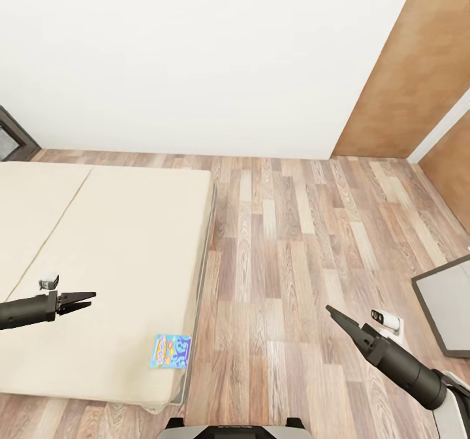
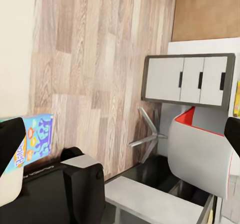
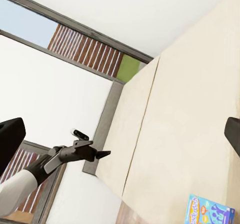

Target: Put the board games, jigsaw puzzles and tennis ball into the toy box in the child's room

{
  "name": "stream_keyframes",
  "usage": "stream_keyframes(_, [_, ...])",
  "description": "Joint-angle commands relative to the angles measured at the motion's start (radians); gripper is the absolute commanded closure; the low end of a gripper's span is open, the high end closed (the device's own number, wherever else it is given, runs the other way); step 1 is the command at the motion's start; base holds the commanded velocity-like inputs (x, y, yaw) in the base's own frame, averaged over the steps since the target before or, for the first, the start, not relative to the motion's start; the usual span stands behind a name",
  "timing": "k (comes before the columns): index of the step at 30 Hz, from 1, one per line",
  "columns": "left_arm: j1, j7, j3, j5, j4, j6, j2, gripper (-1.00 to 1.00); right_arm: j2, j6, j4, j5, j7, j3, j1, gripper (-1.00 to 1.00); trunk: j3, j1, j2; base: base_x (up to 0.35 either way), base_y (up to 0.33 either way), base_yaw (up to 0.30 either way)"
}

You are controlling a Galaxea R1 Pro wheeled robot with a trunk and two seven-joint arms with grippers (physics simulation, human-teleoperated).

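A blue board game (image 1: 171, 351) lies flat on the bed (image 1: 117, 243), at the mattress's front right corner. It also appears in the left wrist view as the blue box (image 2: 37, 140) and in the right wrist view as the blue box (image 3: 210, 212). My left gripper (image 1: 91, 300) hovers open over the mattress, left of the box and well apart from it. Over the wooden floor to the right of the bed, my right gripper (image 1: 329, 310) is open and empty. The table's white drawers (image 2: 187, 79) face the left wrist camera. The toy box, ball and puzzles are out of view.
The table's lower dark grey end (image 1: 450, 308) juts in at the right. A white and red chair (image 2: 200, 154) stands by the drawers. Wooden floor (image 1: 294, 243) runs between bed and table. A white wall closes the far side, with a brown door (image 1: 418, 73) at the right.
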Motion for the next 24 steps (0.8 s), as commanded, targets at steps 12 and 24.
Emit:
stream_keyframes(12, [-0.001, -0.008, 0.002, -0.009, -0.001, 0.010, 0.000, -1.00, 0.000, 0.008, 0.000, -0.004, 0.002, -0.002, 0.000, -1.00, 0.019, 0.001, -0.001, 0.000, 0.000, 0.000])
stream_keyframes(24, [-0.001, -0.008, 0.002, -0.009, -0.001, 0.011, 0.000, -1.00, 0.000, 0.009, 0.000, -0.005, 0.002, -0.018, 0.000, -1.00, 0.039, 0.001, -0.001, 0.000, 0.000, 0.000])
